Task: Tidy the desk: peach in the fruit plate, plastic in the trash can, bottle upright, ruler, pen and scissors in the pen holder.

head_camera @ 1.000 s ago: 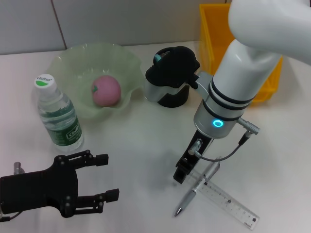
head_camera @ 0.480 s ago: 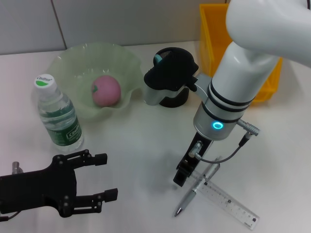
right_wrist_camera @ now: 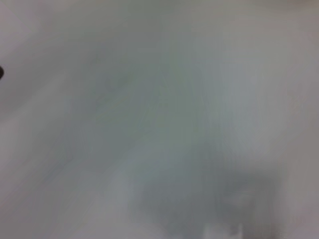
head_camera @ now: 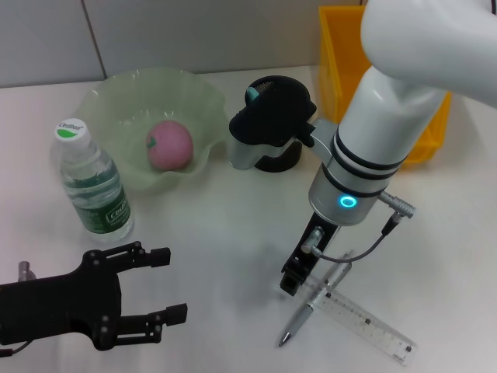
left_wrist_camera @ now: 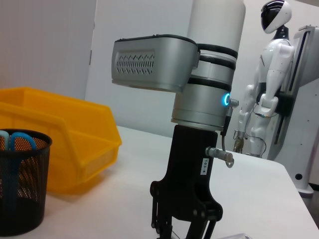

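White desk (head_camera: pixel 233 233) w/ grey wall panels behind; a white humanoid robot (left_wrist_camera: pixel 271 74) stands beyond the desk's far end. Using the mesh pen holder (head_camera: pixel 273 148) as landmark: scissors (left_wrist_camera: pixel 15 142) already inside it, yellow bin (head_camera: pixel 342 70) just right, green fruit plate (head_camera: pixel 116 101) w/ peach (head_camera: pixel 169 145) left, upright bottle (head_camera: pixel 95 189) further left. Toward the robot from it, right gripper (head_camera: pixel 293 280) sits low at the end of the ruler, which the pen (head_camera: pixel 314 303) crosses; can't tell its fingers. Left gripper (head_camera: pixel 172 284) near-left, spread open, empty.

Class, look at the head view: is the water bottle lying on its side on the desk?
No, the water bottle stands upright on the desk, cap on top, beside the green fruit plate.
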Available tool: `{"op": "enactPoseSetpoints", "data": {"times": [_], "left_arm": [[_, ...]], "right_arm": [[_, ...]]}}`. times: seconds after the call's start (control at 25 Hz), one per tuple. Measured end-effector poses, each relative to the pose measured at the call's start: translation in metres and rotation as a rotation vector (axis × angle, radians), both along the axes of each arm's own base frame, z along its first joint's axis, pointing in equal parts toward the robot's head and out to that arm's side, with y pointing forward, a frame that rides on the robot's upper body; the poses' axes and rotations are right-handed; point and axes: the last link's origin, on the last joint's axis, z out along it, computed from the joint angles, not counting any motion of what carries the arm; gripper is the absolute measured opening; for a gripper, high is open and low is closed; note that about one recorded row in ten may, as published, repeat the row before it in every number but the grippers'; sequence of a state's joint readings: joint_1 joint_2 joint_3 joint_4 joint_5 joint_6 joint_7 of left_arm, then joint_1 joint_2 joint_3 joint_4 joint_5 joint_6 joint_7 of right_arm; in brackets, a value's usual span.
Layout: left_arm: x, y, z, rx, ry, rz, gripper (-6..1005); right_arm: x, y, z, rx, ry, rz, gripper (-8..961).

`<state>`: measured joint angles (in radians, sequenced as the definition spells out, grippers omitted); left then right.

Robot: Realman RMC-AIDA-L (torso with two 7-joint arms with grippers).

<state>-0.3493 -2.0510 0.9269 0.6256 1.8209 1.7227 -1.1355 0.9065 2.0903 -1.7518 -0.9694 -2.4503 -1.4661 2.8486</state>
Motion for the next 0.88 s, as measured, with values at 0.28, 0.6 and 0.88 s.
{"op": "enactPoseSetpoints", "data": {"times": [0.28,0.6,0.88], "left_arm": [[-0.001,-0.002,0.0,0.002,-0.003,0.006,828],[-0.001,-0.001,0.0,0.001,-0.004,0.004,829],[0.002,0.0,0.001,-0.006,-0.006,-0.006,829]], "right_arm": [[-0.005,0.001,0.002,0.005,0.01,0.012,371],[-0.011,0.004,0.009,0.014,0.036,0.014,355],[-0.015,0.012,0.019,0.041,0.091,0.001,340]]}}
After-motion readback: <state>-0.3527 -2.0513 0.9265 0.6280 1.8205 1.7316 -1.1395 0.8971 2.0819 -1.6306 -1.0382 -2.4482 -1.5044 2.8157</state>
